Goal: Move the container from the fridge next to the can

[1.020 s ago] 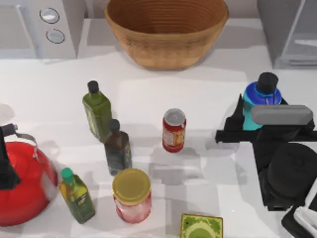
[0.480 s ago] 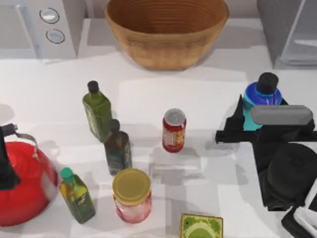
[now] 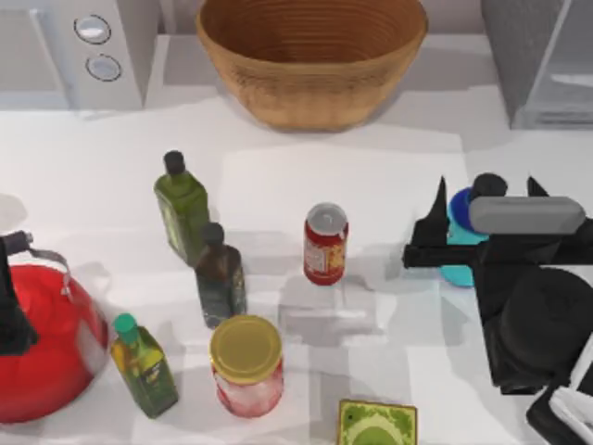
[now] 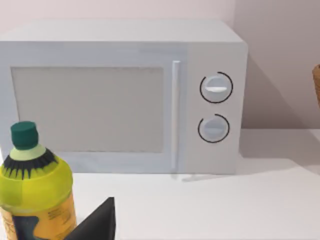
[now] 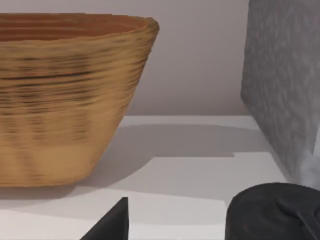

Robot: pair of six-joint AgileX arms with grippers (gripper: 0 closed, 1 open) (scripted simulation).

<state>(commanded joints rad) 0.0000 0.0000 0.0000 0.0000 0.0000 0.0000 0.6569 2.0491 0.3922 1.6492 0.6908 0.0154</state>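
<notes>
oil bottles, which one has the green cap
The yellow-green bottle nearest the red kettle, at the table's front left. The other two bottles, the green one and the dark one, have black caps.

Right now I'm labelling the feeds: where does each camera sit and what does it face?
Top: above the table, looking down on the can; right end effector around the container.
Left wrist: low, facing the microwave; one finger shows.
Right wrist: low, facing the basket and fridge; its finger shows.
Top and right wrist share the basket.
</notes>
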